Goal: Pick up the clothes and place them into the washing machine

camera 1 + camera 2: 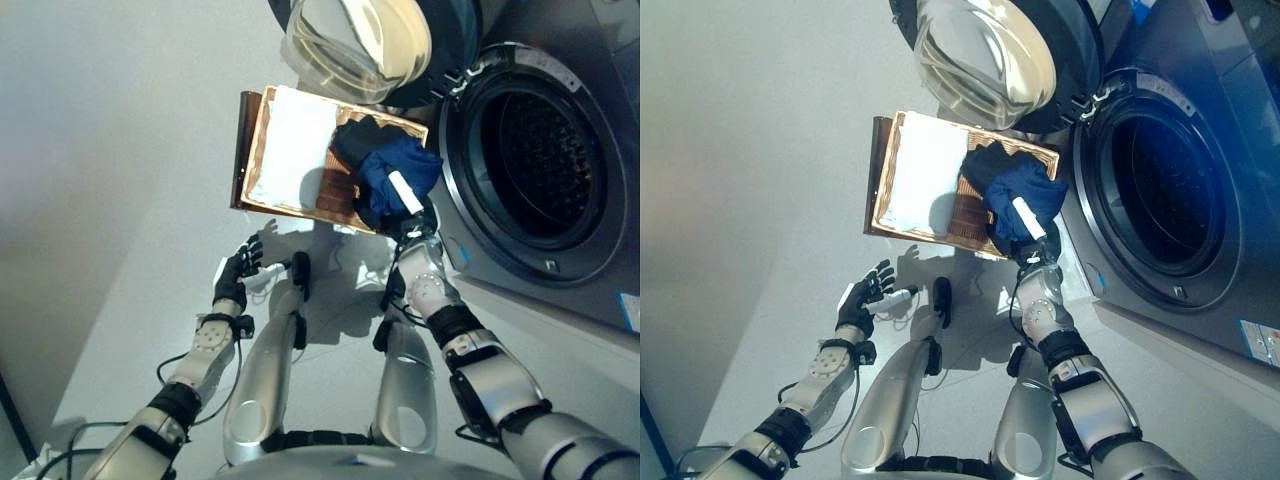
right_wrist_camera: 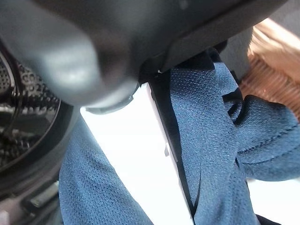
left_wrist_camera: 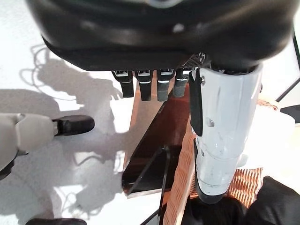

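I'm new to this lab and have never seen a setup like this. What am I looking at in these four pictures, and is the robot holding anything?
This is a humanoid robot with two arms and fingered hands. Two pictures come from cameras in its head, looking down; the other two come from cameras on its wrists, very close to each hand.

On a brown stand sits a wicker basket holding a white cloth and dark clothes. Beside it is a front-loading washing machine with its glass door swung open and its drum in view.

The right hand is over the basket's end nearest the machine, closed on a blue garment; the right wrist view shows that blue mesh fabric against the hand. The left hand hovers open over the floor, holding nothing.
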